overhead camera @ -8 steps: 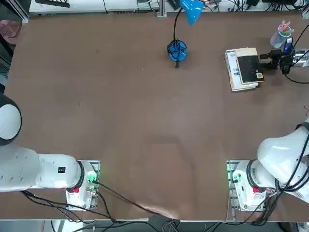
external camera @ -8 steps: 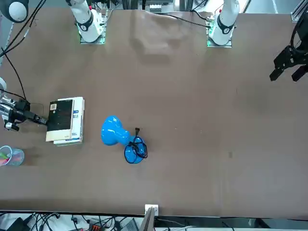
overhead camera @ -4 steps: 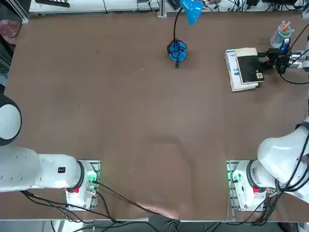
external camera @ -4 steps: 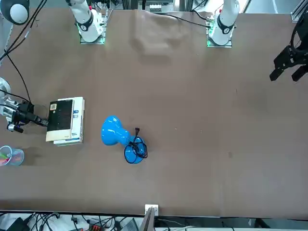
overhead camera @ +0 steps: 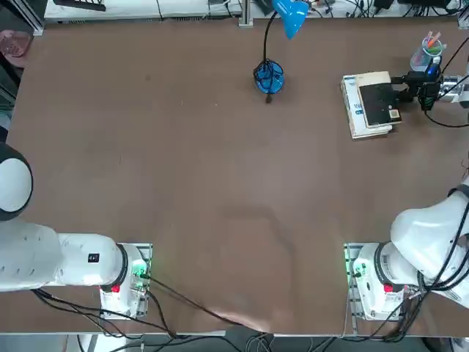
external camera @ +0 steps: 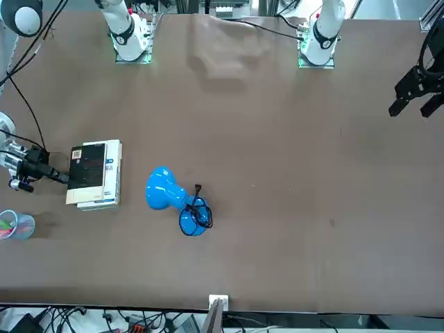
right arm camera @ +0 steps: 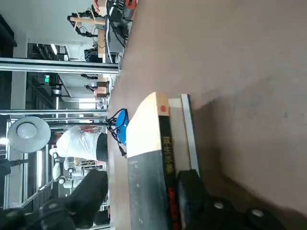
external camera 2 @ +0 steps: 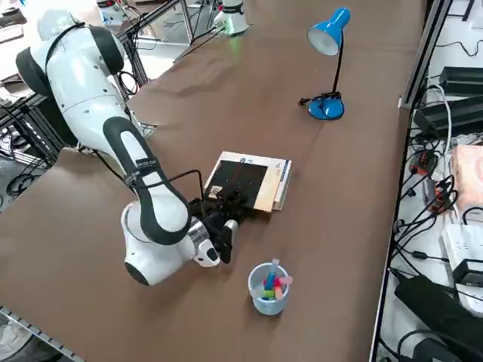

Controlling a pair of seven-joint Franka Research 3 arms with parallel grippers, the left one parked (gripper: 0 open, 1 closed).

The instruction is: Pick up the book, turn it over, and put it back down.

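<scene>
Book point(overhead camera: 381, 105) (just one, dark picture up) is stacked on one white book point(overhead camera: 354, 110); beside the latter, the right tool point(right arm camera: 143, 180) is opened, jaws apart. Near it, coloured sticks point(external camera 2: 278, 288) are held in one cup point(external camera 2: 269, 307).

The book point(overhead camera: 378, 103) looks like matt paper, the tabletop point(overhead camera: 198, 161) smooth, the lamp point(external camera: 161, 188) glossy.

In the right wrist view, metal framing point(right arm camera: 57, 65) crosses the left side, bright strip lights point(right arm camera: 39, 170) glow there, and a pale wall point(right arm camera: 19, 81) shows at upper left.
</scene>
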